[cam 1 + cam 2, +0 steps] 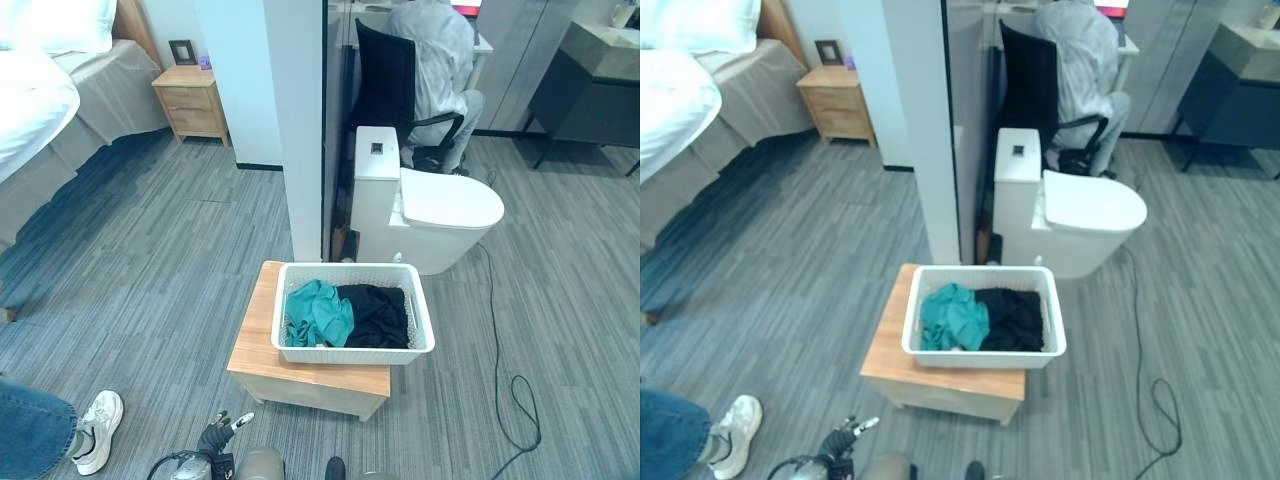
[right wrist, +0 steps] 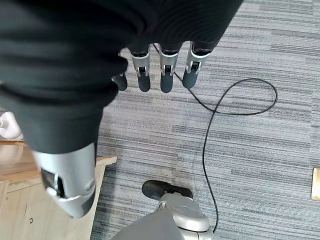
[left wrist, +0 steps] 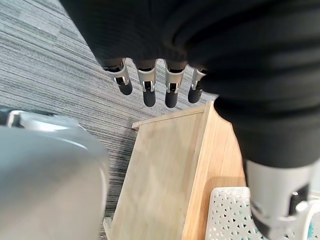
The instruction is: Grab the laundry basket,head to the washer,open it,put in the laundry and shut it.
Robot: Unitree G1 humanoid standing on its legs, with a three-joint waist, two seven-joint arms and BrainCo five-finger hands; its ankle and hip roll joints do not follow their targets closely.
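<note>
- floor (image 1: pixel 180 260): grey striped carpet, whole rm
- white partition wall (image 1: pixel 296 120) mid-frame, toilet (image 1: pixel 430 205) just beside it on the right
- bed (image 1: pixel 50 95) far left w/ white bedding; wooden nightstand (image 1: pixel 192 100) next to it
- person in black chair (image 1: pixel 395 85) behind toilet
- dark cabinet (image 1: pixel 590 80) far right

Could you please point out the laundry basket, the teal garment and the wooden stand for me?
laundry basket (image 1: pixel 352 354): left eye view, front wall.
teal garment (image 1: pixel 320 312): left eye view, its middle.
wooden stand (image 1: pixel 255 335): left eye view, bare top.
</note>
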